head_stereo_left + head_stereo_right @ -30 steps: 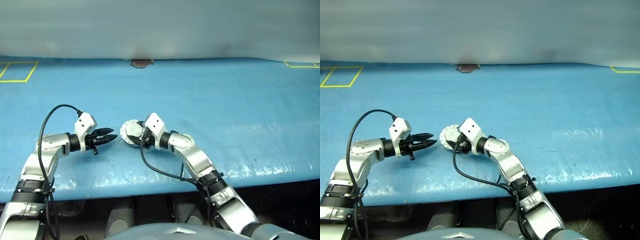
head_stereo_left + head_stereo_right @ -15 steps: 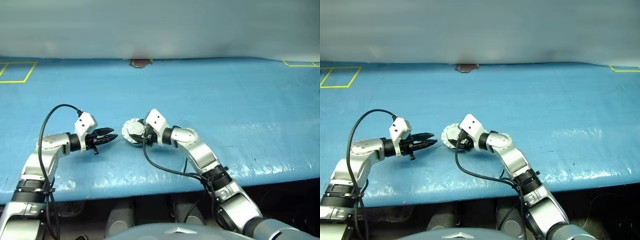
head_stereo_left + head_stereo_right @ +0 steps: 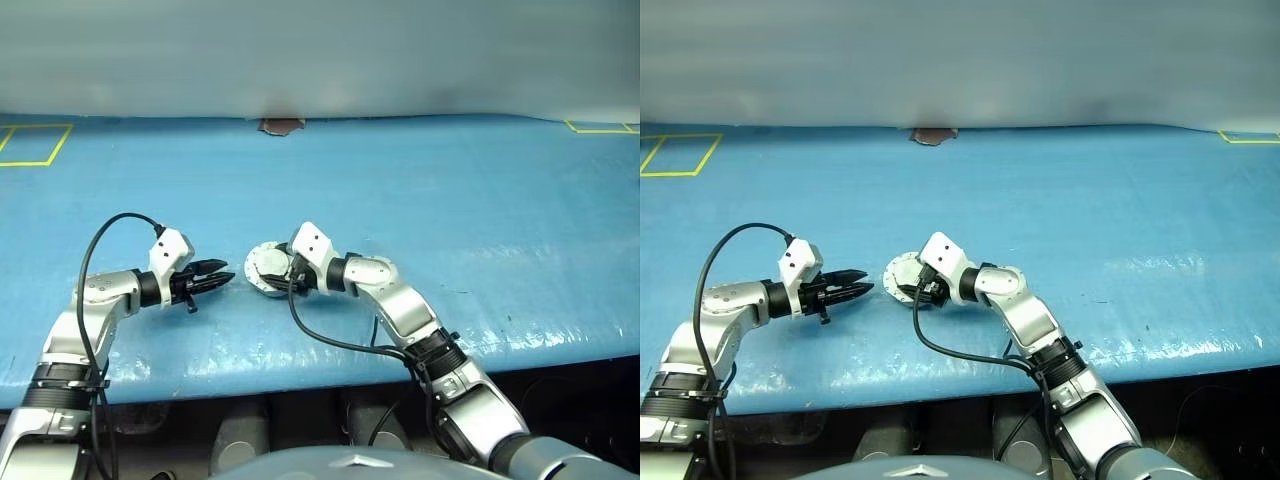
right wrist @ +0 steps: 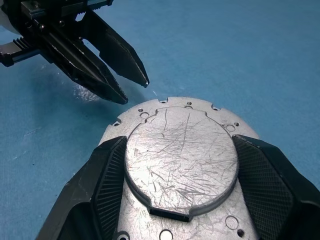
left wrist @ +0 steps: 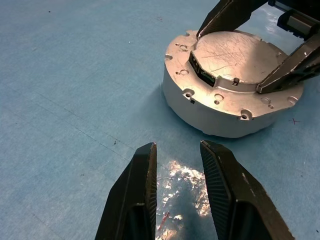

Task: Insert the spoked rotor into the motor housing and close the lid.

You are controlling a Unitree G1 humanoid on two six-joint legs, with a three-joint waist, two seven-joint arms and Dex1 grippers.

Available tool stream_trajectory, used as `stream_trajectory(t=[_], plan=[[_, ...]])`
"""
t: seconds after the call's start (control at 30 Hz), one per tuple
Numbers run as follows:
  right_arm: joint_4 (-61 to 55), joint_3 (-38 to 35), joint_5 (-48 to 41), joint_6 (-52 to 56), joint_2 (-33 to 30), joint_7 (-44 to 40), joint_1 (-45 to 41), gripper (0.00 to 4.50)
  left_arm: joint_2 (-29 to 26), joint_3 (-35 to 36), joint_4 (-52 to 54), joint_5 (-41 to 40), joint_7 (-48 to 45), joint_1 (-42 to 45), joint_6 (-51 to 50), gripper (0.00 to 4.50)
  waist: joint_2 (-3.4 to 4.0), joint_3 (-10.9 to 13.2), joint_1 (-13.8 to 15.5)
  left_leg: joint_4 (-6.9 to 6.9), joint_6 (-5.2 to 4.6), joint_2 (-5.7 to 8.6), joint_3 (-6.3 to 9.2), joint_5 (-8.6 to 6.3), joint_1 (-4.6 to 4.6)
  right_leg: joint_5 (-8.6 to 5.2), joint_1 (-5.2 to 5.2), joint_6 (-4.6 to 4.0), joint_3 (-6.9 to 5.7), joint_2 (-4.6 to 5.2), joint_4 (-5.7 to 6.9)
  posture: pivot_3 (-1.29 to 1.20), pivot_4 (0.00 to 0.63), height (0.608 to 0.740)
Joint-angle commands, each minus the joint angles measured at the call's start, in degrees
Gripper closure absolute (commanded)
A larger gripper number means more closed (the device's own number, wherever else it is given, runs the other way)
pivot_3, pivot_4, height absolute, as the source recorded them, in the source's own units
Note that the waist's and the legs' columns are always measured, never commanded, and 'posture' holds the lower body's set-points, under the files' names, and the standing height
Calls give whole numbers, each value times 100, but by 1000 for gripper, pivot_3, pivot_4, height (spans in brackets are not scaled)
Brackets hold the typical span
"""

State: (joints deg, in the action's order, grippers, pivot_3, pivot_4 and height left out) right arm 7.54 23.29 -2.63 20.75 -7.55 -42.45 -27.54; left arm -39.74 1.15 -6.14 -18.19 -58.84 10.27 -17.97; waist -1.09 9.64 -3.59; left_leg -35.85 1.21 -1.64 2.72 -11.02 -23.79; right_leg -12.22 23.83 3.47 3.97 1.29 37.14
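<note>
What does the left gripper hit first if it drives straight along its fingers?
Probably the motor housing: it lies ahead of the left gripper, slightly off to one side, with bare blue table between. The right gripper straddles its raised lid. Depth is unclear, so a downward-angled path could touch the table first.

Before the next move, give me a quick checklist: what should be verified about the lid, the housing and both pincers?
1. Right pincer is placed on the lid, one finger against each side of its raised scratched face: ok.
2. Lid lies level on the motor housing, with no tilt visible in either wrist view: ok.
3. Spoked rotor seated inside: cannot tell, since the lid covers the interior.
4. Left pincer is open, empty and apart from the housing: ok.
5. Housing rests flat on the blue table: ok.
</note>
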Motion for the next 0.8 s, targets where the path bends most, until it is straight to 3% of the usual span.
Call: stream_trajectory(t=[0.03, 0.8], plan=[[-123, 162, 62, -6, -61, -176, -121, 1482, 13, 65, 190, -41, -12, 49, 90, 3002, 0, 0, 0, 0, 0, 0, 0, 0, 0, 0, 0, 0, 0, 0, 0, 0, 150, 740], [5, -21, -230, 159, 18, -315, -185, 1482, 31, 50, 217, -44, -37, 3, 87, 3002, 0, 0, -1, 2, 0, 0, 0, 0, 2, 0, -2, 0, 0, 0, 0, 0, 150, 740]])
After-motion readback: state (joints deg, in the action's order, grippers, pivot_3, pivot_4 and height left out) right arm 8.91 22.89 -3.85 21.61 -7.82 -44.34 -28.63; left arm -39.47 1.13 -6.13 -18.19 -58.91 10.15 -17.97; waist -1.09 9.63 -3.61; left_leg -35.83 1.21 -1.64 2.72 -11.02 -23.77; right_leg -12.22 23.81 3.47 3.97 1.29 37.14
